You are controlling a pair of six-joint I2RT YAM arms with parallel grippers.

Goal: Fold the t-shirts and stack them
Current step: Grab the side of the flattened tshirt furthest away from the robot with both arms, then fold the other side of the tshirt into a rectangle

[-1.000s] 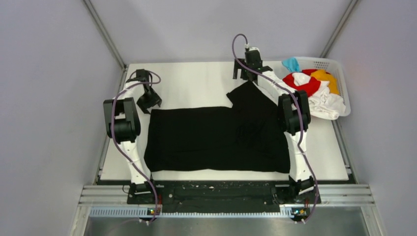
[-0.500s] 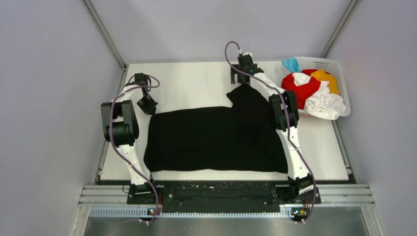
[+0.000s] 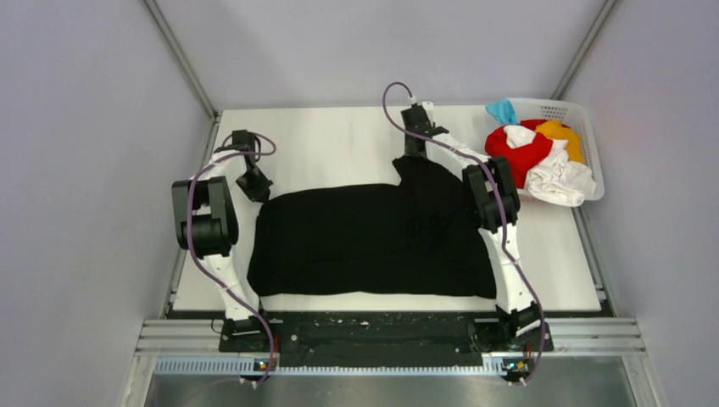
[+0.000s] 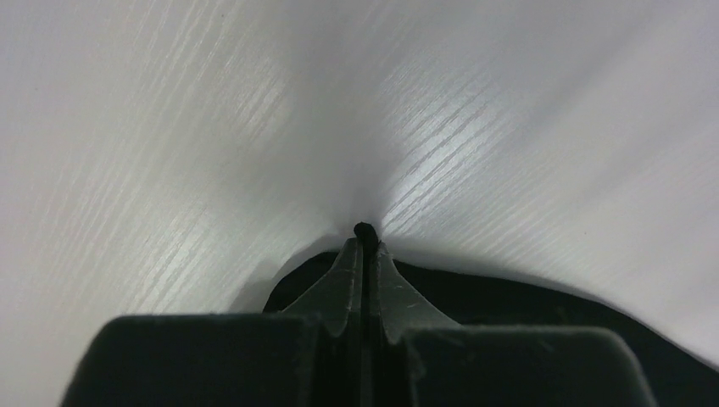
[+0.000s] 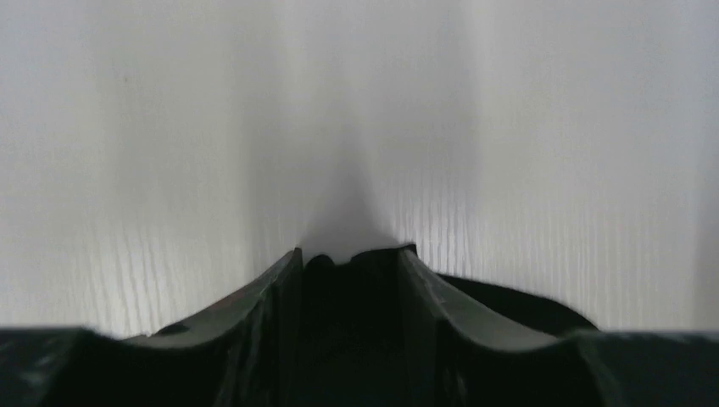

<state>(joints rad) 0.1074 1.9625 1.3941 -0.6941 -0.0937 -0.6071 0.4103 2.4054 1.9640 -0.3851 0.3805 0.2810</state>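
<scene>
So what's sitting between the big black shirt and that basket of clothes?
In the top view, just the right arm and bare white table separate black shirt from basket.

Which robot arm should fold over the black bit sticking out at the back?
Right. The right gripper is closing on the black t-shirt at that far flap, cloth between its jaws. The left gripper pinches the shirt's far left corner, away from the flap.
</scene>
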